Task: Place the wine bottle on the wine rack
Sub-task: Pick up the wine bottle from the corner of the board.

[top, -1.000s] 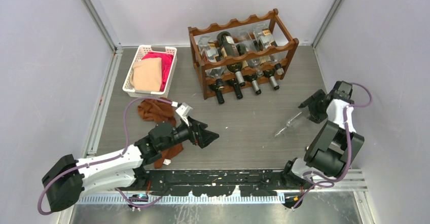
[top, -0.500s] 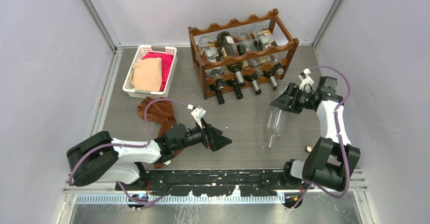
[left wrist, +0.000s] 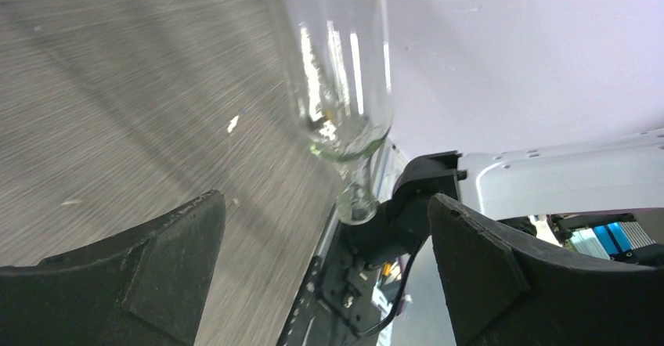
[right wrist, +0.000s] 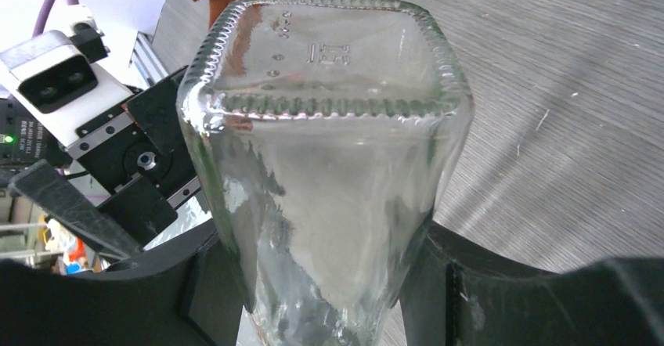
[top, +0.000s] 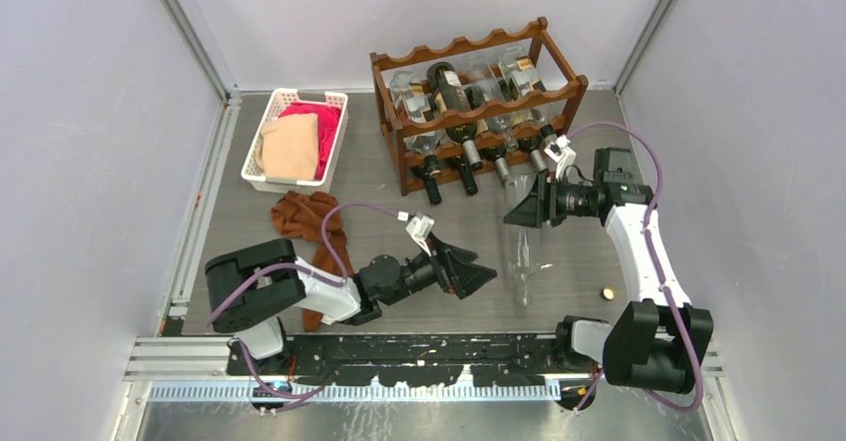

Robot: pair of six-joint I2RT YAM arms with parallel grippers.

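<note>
Right gripper is clenched around the base end of the clear glass wine bottle. The bottle is held roughly level above the right half of the table, just in front of the wine rack. Other bottles are stored in the rack. Left gripper is spread wide and empty, aimed at the bottle's neck.

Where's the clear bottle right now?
Top view, right of centre: the clear bottle is held roughly level by the right gripper, just in front of the wine rack, with the open left gripper to its left.
</note>
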